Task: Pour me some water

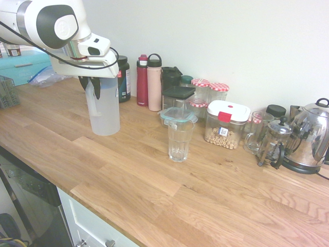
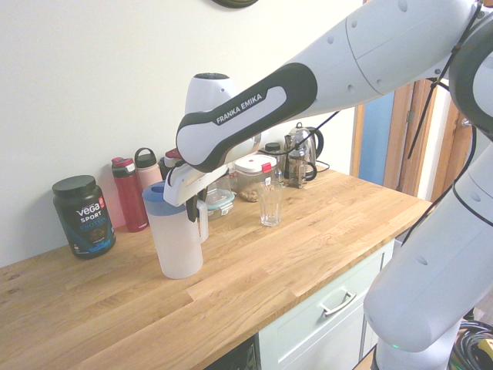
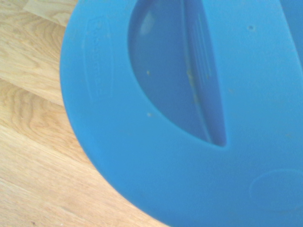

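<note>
Now we see the gripper (image 2: 199, 220) clamped on the handle of the jug (image 1: 105, 109) — jug upright on the counter (image 1: 128, 175), well back from its front edge, apart from the glass (image 1: 179, 140).

The worktop (image 1: 154, 190) is oiled wood with visible grain and a soft sheen. The jug (image 1: 105, 110) is frosted translucent plastic, its blue lid (image 3: 189, 142) smooth matt plastic. The tumbler (image 1: 179, 140) is clear faceted glass. The kettle (image 1: 311, 136) is mirror-bright steel. The arm's shell (image 2: 362, 62) is glossy white plastic.
</note>
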`<state>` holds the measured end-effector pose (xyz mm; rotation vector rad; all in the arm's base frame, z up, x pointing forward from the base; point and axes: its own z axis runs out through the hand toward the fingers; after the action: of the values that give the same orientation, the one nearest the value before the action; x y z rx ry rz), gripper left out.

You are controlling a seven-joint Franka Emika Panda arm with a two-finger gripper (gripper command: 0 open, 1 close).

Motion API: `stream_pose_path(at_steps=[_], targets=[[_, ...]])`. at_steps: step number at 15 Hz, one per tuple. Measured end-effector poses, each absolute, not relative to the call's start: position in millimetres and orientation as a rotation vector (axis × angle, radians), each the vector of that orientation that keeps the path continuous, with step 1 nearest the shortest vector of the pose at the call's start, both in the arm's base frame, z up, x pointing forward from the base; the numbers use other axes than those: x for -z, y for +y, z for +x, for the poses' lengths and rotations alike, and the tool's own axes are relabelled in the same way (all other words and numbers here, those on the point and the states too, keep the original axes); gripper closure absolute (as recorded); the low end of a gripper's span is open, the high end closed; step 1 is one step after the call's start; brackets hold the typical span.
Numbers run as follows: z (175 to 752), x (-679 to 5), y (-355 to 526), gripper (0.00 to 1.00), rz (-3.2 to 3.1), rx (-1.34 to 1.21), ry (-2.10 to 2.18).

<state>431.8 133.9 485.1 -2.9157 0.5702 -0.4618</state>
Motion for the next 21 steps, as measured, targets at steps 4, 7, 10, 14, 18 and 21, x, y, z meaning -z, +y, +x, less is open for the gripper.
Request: stream_pose_path(at_steps=[4, 7, 10, 14, 18, 21], targets=[[429, -488, 136, 1.0, -2.918, 0.464, 0.564], [416, -514, 129, 1.0, -2.9, 0.503, 0.579], [393, -552, 105, 1.0, -2.885, 0.539, 0.592], [374, -570, 47, 1.0, -2.903, 0.507, 0.591], [355, -575, -16, 1.0, -2.874, 0.492, 0.677], [338, -570, -53, 1.0, -2.849, 0.49, 0.764]])
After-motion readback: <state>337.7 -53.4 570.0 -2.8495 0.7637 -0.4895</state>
